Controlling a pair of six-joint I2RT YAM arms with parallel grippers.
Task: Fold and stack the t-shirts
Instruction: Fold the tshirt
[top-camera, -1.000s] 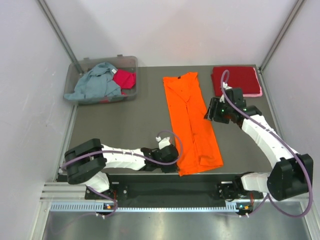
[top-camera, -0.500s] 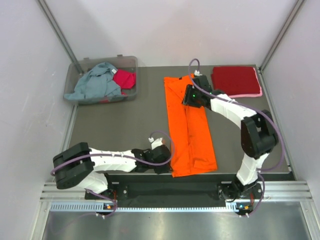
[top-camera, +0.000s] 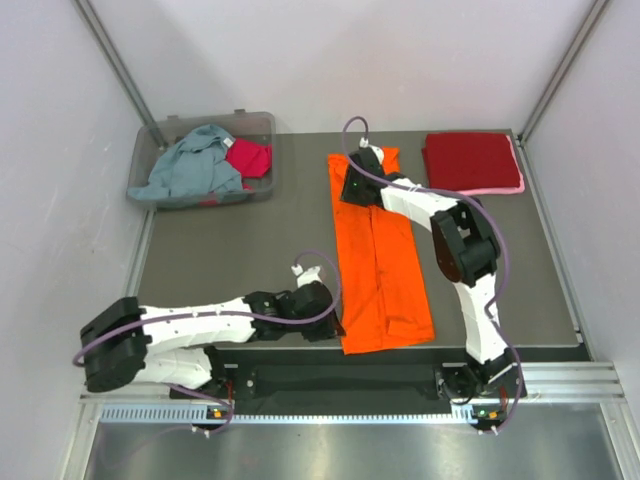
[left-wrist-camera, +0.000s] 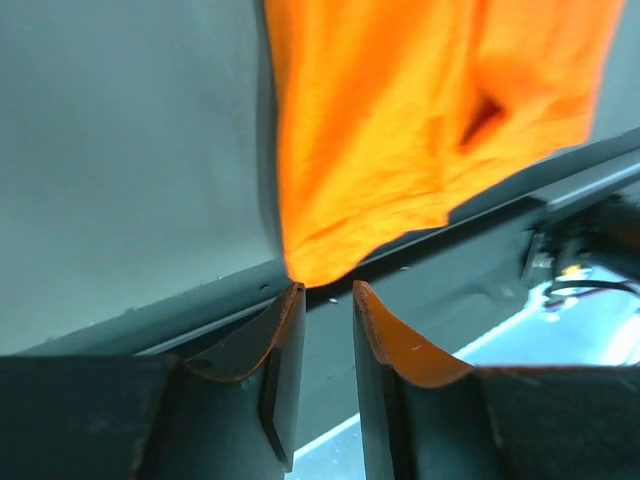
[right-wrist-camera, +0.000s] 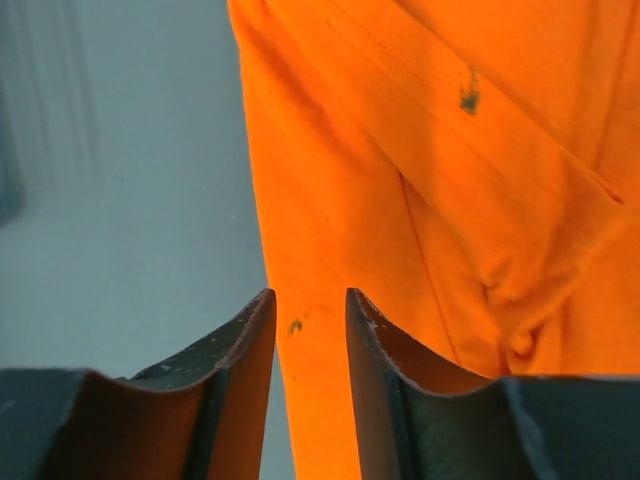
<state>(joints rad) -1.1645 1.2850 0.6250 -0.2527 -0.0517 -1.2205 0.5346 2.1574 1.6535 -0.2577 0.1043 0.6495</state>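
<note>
The bright orange t-shirt (top-camera: 385, 260) lies as a long narrow strip down the middle of the table. My left gripper (top-camera: 333, 325) sits just off the strip's near left corner. In the left wrist view its jaws (left-wrist-camera: 328, 290) stand open and empty, and the orange corner (left-wrist-camera: 310, 265) lies just past the tips. My right gripper (top-camera: 348, 190) hangs over the strip's far left edge. The right wrist view shows it (right-wrist-camera: 310, 298) open, with the orange hem (right-wrist-camera: 330, 400) lying flat below the gap. A folded dark red t-shirt (top-camera: 470, 158) rests on a pink one (top-camera: 520, 172) at the back right.
A clear plastic bin (top-camera: 258, 120) at the back left holds a crumpled grey-blue t-shirt (top-camera: 195, 165) and a magenta one (top-camera: 248, 157). The table's near edge and a dark rail (left-wrist-camera: 560, 190) run right beside the left gripper. White walls close the sides.
The left gripper has let go of the orange corner and opened. The right arm swung from the right side across to the shirt's far left edge, its jaws narrowing.
</note>
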